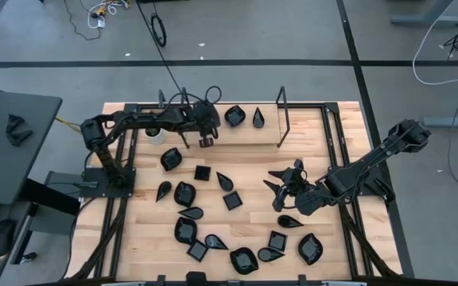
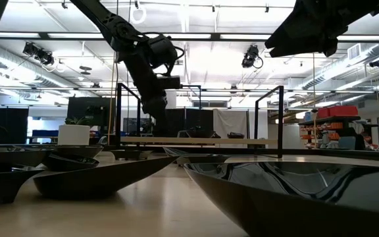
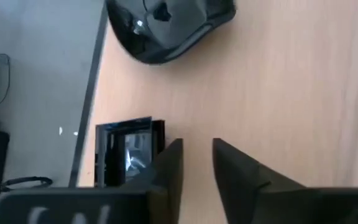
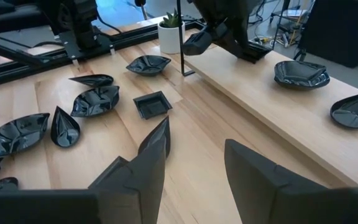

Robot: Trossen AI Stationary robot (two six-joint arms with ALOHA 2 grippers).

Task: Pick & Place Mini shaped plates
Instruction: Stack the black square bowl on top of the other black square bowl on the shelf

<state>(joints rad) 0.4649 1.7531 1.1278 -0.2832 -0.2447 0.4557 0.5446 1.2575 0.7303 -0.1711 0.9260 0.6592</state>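
Left hand (image 3: 196, 144) low over the raised shelf (image 4: 260, 87) at the far edge of the tabletop (image 1: 245, 159), fingers a narrow gap apart, only bare wood between them. Square plate (image 3: 129, 152) just beside one finger, flat on the shelf, apparently not touching. Rounded plate (image 3: 166, 28) farther ahead, well apart, with a teardrop plate (image 1: 258, 117) past it. Probably at a set-down, with the lift clear to follow. Thin upright frame (image 1: 282, 119) standing beyond those plates on the right arm's side, clear of a straight rise.

Right hand (image 1: 275, 189) above mid-tabletop, fingers part open and empty. A second square plate (image 4: 153, 102) almost straight ahead of it, no long axis to line up with. Leaf-shaped plates (image 4: 96, 99) off to one side, near but separate. Nearest loose plate by the left hand; nothing in between. Small white pot (image 4: 171, 34) far off by the shelf end.
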